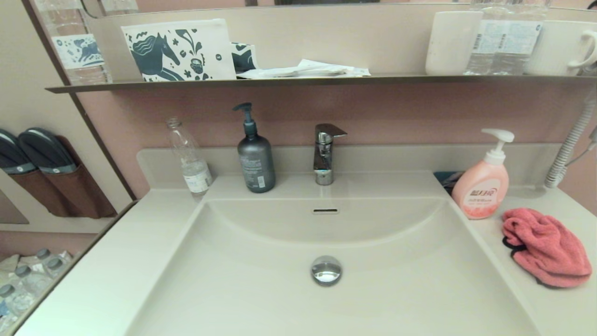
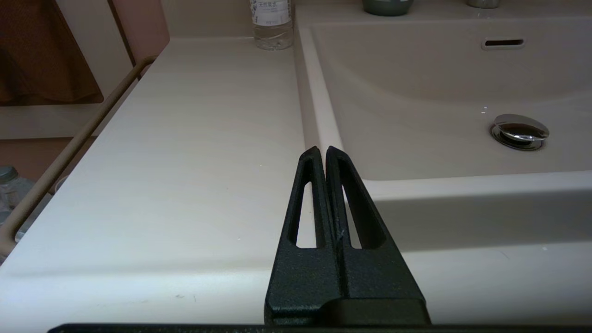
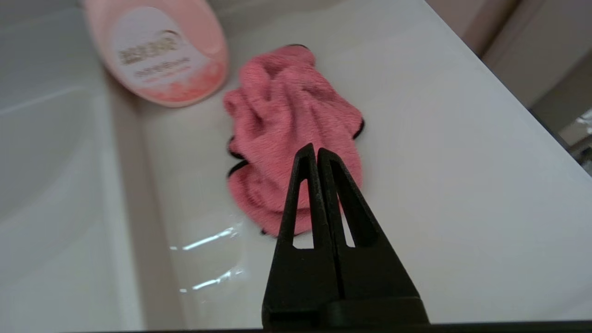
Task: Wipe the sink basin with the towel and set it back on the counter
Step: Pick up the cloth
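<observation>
**Towel lies bunched on the counter, both grippers clenched on nothing**

Towel [image 1: 545,249], coral-pink with thin black edging, lies crumpled on the counter [image 1: 116,261] to the right of the sink basin [image 1: 261,289], just beside the pink soap bottle [image 1: 481,189] and slightly nearer the robot than the bottle. In the head view nothing touches it, and neither arm shows there.

The right gripper [image 3: 316,150] hangs above the counter on the near side of the towel, its two black fingers pressed together with nothing between them. In the right wrist view the tips overlap the cloth's near part, though whether they touch it cannot be told. A wet-looking sheen shows on the counter between the towel and the basin's edge.

The left gripper [image 2: 322,151] is parked over the counter at the basin's left front corner, its fingers likewise closed tight and holding nothing.

Inside the basin sit the round chrome drain plug [image 1: 326,269] and, higher on the back slope, the small overflow slot [image 1: 325,211]. Behind the basin stand the chrome faucet [image 1: 325,154], a grey pump bottle [image 1: 256,161] and a clear plastic bottle [image 1: 190,161]. Above them a thin dark shelf [image 1: 298,82] carries a pouch with a horse print [image 1: 179,51] and white cups.
</observation>
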Robot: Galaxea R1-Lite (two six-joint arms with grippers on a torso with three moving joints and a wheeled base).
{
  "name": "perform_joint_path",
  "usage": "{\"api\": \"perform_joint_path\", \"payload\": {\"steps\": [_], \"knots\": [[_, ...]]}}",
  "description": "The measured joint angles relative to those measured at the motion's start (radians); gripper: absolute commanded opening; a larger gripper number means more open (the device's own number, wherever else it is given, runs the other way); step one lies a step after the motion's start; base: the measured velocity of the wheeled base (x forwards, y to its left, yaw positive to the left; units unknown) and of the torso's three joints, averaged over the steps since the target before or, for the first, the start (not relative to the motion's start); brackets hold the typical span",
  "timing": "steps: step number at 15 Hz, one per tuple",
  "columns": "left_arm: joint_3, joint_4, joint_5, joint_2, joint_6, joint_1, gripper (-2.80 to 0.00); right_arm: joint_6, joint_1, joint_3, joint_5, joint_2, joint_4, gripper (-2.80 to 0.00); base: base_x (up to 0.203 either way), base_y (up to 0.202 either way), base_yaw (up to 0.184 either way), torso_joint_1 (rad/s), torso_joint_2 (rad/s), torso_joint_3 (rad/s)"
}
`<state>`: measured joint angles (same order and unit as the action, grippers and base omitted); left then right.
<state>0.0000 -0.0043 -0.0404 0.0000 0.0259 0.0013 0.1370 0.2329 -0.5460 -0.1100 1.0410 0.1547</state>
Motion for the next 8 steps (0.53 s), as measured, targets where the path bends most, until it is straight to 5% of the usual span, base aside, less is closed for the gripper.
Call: {"api": "perform_joint_path", "payload": {"steps": [6,7,8], "knots": [[0.0,0.0,0.0,0.0,0.0,0.0,-2.8,-0.172,0.149,-0.059,0.087,0.26,0.033,-2.8,0.0,0.0,0.0,0.0,0.0,0.0],[0.0,0.0,0.0,0.0,0.0,0.0,-2.8,-0.205,0.162,-0.066,0.102,0.278,0.032,0.0,0.0,0.0,0.0,0.0,0.0,0.0],[0.0,0.0,0.0,0.0,0.0,0.0,-2.8,-0.237,0.17,-0.07,0.107,0.293,0.029,0.0,0.0,0.0,0.0,0.0,0.0,0.0]]}}
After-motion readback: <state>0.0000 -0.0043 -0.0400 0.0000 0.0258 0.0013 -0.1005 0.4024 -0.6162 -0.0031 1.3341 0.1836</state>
